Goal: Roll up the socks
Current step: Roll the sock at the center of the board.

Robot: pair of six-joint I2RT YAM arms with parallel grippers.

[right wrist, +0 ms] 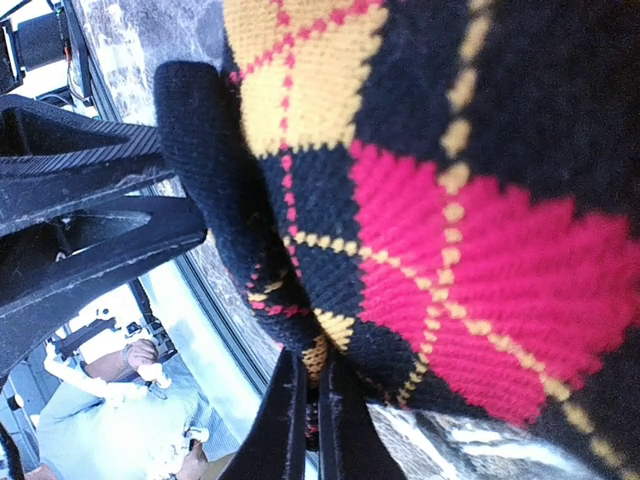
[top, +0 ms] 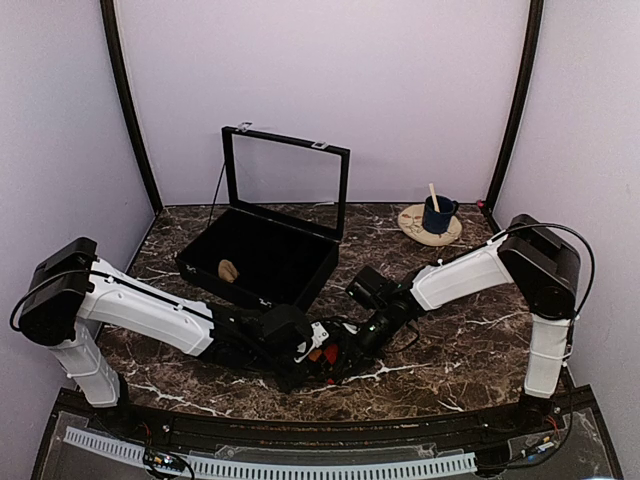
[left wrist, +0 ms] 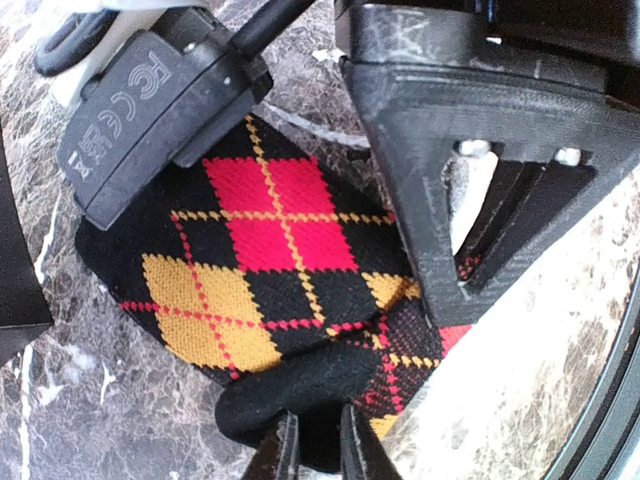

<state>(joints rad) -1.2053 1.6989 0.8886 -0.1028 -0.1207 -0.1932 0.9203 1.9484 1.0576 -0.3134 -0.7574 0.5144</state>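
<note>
The socks (top: 326,352) lie bunched on the marble table near its front edge, black with red and orange argyle diamonds. Both grippers meet over them. My left gripper (left wrist: 318,440) is shut on a black fold of the socks (left wrist: 260,250) at their near end. My right gripper (right wrist: 310,420) is shut on the patterned edge of the socks (right wrist: 450,190), its jaws almost touching. In the top view the left gripper (top: 300,352) sits just left of the bundle and the right gripper (top: 352,342) just right of it. Most of the fabric is hidden there under the two wrists.
A black box (top: 262,262) with its glass lid raised stands behind the left arm, a small tan object (top: 228,269) inside. At the back right a blue mug (top: 437,214) with a stick rests on a round wooden coaster (top: 420,232). The table's front edge is close.
</note>
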